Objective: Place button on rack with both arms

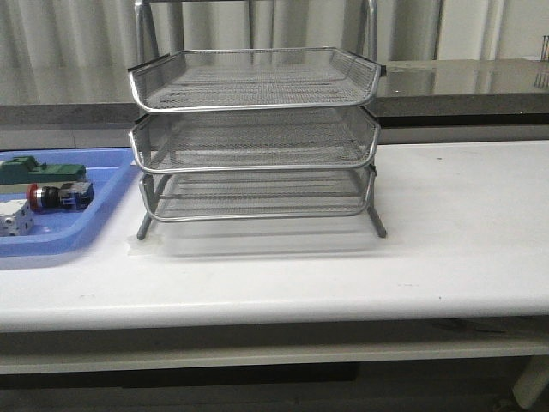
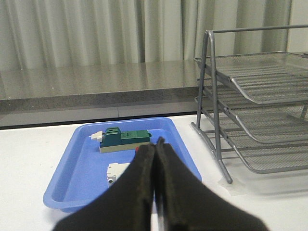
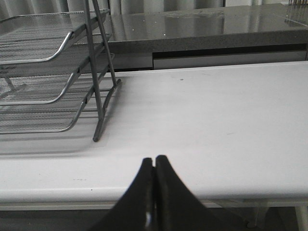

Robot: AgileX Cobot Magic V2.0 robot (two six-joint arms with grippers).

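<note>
Front view: the rack [image 1: 254, 137] is seen at the table's [image 1: 463, 232] centre, all three trays bare, and the button [image 1: 58, 196] lies on its side in the blue tray [image 1: 103, 210] at about 9 o'clock from the rack, red cap pointing away from the rack. A green block [image 1: 39, 171] sits just behind it and a white cube [image 1: 13, 218] just in front. Neither arm appears in this view.

From the left wrist, the left gripper [image 2: 156, 144] is shown clenched on nothing, fingertips meeting — the button is mostly hidden behind them, only a sliver of red showing. The right gripper [image 3: 154, 161] is likewise pressed closed and empty, hanging over bare table at 3 o'clock from the rack.

The task appears to be at its start: nothing has been picked. The next move is judged to call for the left jaws to be parted and lowered over the button — the neighbouring block and cube leave little room.
</note>
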